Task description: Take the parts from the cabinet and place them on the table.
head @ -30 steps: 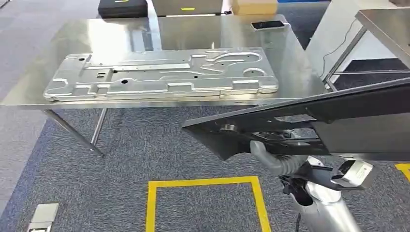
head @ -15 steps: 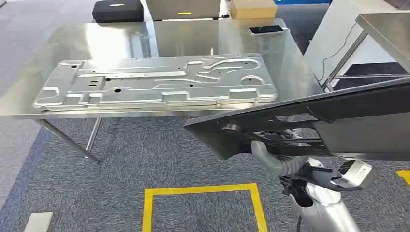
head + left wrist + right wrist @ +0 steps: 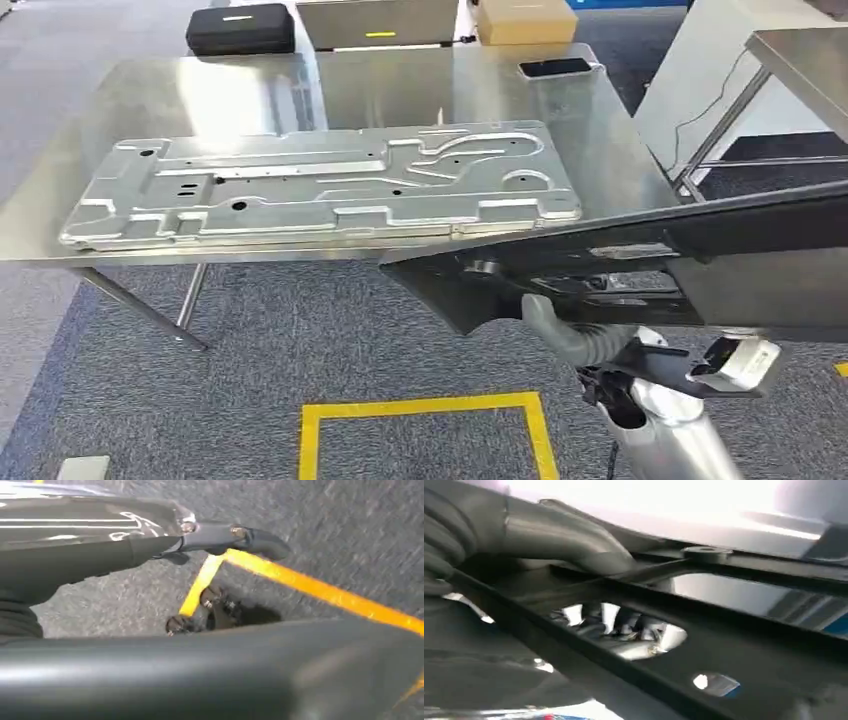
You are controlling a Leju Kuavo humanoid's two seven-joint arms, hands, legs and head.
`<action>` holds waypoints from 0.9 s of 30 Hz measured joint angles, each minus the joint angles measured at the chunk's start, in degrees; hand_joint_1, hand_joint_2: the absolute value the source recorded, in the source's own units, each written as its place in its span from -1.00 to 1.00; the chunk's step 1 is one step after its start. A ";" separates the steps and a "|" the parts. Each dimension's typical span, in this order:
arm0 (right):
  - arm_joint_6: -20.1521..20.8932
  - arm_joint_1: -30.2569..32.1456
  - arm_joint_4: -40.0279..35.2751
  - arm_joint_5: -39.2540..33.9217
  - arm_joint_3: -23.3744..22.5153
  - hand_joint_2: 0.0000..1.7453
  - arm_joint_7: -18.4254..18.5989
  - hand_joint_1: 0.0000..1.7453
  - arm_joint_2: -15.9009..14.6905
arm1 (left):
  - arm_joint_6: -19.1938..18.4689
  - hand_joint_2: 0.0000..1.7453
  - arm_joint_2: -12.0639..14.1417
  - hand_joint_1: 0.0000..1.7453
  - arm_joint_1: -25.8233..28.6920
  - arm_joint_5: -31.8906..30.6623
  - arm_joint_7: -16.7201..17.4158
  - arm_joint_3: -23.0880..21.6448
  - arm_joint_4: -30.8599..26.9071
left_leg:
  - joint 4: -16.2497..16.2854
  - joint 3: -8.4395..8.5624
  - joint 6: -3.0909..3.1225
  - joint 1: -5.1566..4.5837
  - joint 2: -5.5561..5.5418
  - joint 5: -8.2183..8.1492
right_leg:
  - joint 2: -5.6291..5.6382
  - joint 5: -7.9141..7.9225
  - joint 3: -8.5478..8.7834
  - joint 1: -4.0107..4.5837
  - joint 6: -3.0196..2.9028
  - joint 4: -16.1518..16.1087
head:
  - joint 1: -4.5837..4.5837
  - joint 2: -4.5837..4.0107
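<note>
Right hand (image 3: 560, 330) clamps the black panel (image 3: 640, 270) from beneath, long axis crosswise, its tip just short of table (image 3: 640, 180) edge ahead; left hand's fingers unclear.

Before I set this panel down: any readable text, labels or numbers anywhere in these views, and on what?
None can be read.
Black case on the floor behind the table: a small yellow mark, too small to read.
Grey box beside it: a yellow strip, no legible text.
Phone on the table: dark screen.
Silver panel and the black panel held by the right hand: no markings visible.
</note>
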 joint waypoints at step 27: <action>-0.39 -0.30 0.87 1.03 -0.70 1.00 0.83 1.00 0.20 | -0.13 1.00 0.04 -1.00 -0.16 -0.02 -0.13 -0.24 0.00 | 2.80 -1.95 -0.94 0.58 0.30 0.55 | 0.52 0.16 -1.63 -0.18 -1.37 0.13 | 0.04 0.00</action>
